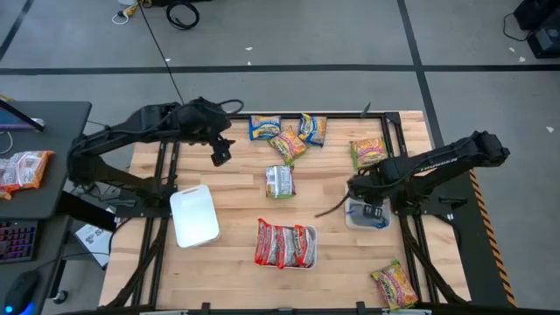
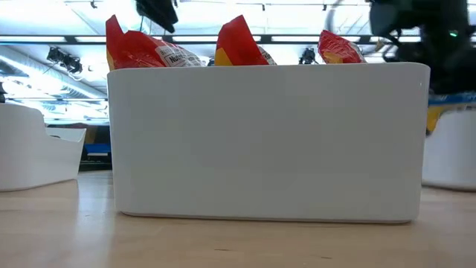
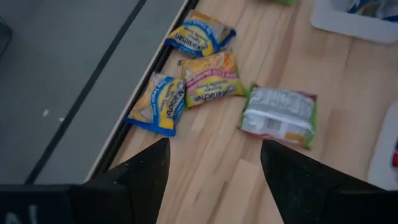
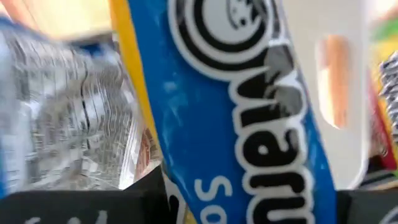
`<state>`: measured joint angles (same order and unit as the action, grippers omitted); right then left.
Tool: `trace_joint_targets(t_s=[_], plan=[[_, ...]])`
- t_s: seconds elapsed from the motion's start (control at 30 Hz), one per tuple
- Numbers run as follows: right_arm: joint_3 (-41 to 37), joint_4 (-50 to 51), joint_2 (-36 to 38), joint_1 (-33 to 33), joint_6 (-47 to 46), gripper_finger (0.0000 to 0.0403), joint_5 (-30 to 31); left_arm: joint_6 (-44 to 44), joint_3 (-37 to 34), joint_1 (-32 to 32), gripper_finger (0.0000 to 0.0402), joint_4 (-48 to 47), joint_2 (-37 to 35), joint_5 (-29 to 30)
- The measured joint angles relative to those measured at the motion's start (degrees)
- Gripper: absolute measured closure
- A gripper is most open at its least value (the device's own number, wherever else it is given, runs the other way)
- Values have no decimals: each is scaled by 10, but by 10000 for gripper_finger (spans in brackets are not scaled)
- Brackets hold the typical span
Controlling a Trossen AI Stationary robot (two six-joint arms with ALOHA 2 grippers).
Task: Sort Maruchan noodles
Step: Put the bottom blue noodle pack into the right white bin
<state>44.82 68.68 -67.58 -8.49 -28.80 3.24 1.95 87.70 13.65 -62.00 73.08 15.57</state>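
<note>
Loose Maruchan packets lie flat at the table's far side: two blue-and-yellow ones (image 1: 264, 127) (image 1: 312, 129), a yellow one (image 1: 287, 144), a silver-and-green one (image 1: 280, 181) and a yellow-green one (image 1: 368, 151). Another yellow one (image 1: 394, 284) lies at the near right. Red packets (image 1: 285, 245) stand in a white tray (image 2: 260, 141). My left gripper (image 1: 220, 153) (image 3: 214, 155) hovers open above the far left of the table, short of the loose group. My right gripper (image 1: 372, 210) is low in a white tray (image 1: 353, 219) on the right. A blue-and-yellow packet (image 4: 249, 112) fills its wrist view between the spread fingers. My right gripper reaches down into the right-hand tray, and the blue-and-yellow packet (image 4: 205, 186) stands between its fingers. The packet hides the fingertips, so I cannot tell whether they touch it. My left gripper touches nothing.
An empty white tray (image 1: 194, 214) sits at the near left. The right tray's wall has a handle slot (image 4: 336, 81) and holds another packet (image 4: 68, 118). Bare wood lies between the trays and along the near edge. A side desk with a packet (image 1: 22, 171) stands left of the table.
</note>
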Motion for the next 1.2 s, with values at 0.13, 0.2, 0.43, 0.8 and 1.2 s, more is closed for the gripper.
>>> trace_joint_targets(t_s=[0.13, 0.2, 0.43, 0.8, 1.2], plan=[[-39, -25, 3, -21, 5, 282, 0, 23, -11, 0, 148, -3, -14, 2], [-50, -47, 4, -24, 9, 282, 9, 28, -11, 0, 148, -2, -13, 3], [-73, -85, 8, -24, 17, 282, 36, 30, -12, 0, 148, 20, -10, 8], [-29, -91, 69, -18, -72, 283, 29, 31, -12, 1, 148, 22, -12, 16], [-66, -173, 62, -18, -136, 292, 44, 37, -12, -3, 148, 21, -12, 6]])
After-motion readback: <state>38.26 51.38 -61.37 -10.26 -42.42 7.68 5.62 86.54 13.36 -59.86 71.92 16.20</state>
